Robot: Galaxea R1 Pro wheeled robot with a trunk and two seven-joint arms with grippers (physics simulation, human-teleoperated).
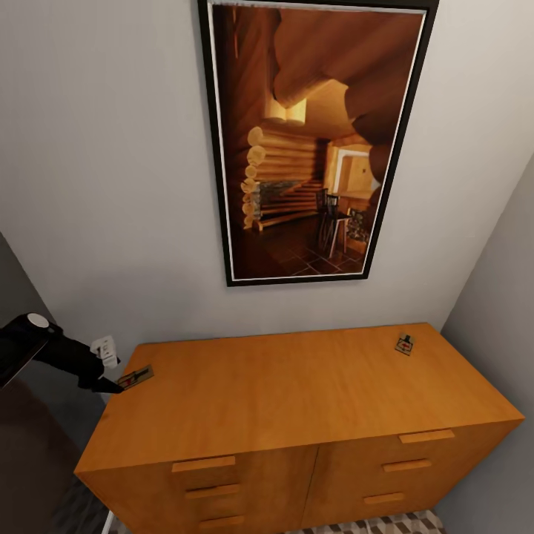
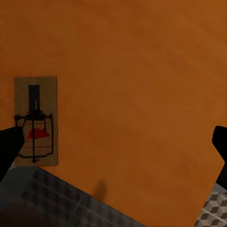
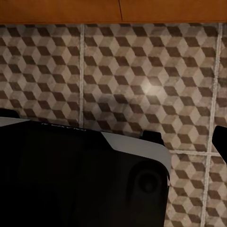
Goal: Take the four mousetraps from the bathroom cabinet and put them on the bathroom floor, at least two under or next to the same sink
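The left gripper (image 1: 111, 386) is out at the far left corner of the cabinet (image 1: 297, 386), its dark tip right up against a mousetrap (image 1: 136, 377) that lies flat near the top's left edge. From the left wrist camera the two fingertips (image 2: 9, 149) stand wide apart, holding nothing, with that mousetrap (image 2: 36, 121) just beside one of them and not between them. To my eye the step is the pick-up of this trap, and the gripper is off-centre. It wants sliding sideways until the little plate sits midway between the fingers, then lowering until the tips nearly touch the wood, and closing across the narrow width. The plate is thin, so a high grip will likely miss or push it off the edge. Further right, a second mousetrap (image 1: 404, 344) rests near the far right corner. The right gripper (image 3: 189, 137) hangs over the bathroom floor (image 3: 142, 71), fingers parted and empty.
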